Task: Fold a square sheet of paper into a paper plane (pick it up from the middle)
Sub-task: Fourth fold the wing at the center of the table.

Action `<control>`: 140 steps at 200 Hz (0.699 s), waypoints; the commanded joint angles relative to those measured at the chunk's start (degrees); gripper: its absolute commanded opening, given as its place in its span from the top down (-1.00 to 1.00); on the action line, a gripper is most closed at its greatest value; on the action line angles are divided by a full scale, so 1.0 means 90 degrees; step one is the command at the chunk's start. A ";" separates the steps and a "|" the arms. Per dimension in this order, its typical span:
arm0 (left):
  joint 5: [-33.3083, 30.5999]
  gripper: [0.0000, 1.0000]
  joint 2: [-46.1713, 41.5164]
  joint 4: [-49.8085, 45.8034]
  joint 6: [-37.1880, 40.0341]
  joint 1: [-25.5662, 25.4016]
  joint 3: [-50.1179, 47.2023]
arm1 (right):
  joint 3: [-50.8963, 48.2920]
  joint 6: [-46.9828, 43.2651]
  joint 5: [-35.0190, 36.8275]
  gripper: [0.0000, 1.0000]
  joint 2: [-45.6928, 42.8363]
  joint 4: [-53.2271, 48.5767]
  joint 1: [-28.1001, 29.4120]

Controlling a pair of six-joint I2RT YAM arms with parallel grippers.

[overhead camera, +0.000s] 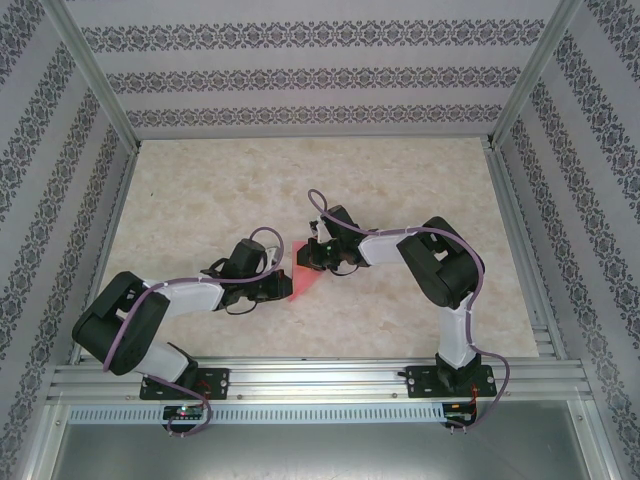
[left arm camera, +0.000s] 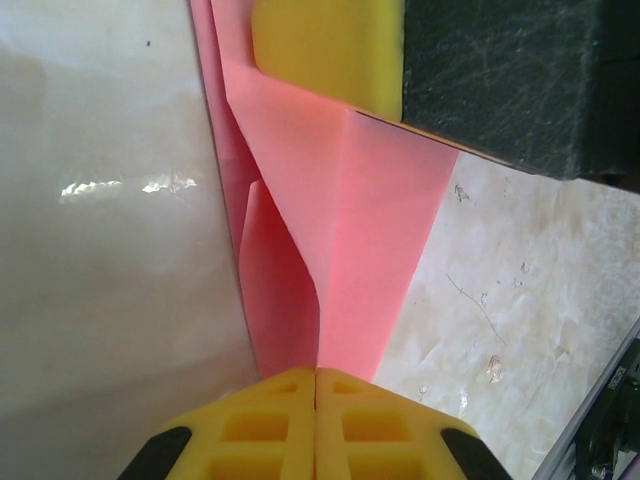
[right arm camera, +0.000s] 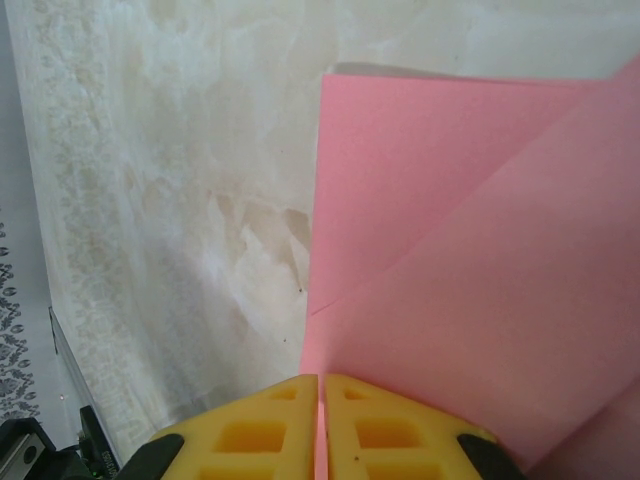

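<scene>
A pale beige, marble-patterned table top [overhead camera: 200,190] sits inside an enclosure. Walls [overhead camera: 300,75] with grey floral bands on white stand at the back and both sides. Silver aluminium posts [overhead camera: 90,70] rise at the far corners. A ribbed aluminium rail [overhead camera: 320,375] runs along the near edge, beside a grey metal sheet [overhead camera: 320,450].
</scene>
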 commanded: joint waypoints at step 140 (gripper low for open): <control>0.0174 0.97 0.0864 0.0038 0.0125 -0.0465 -0.0068 | -0.0276 -0.0161 0.0304 0.76 0.0180 -0.0295 0.0072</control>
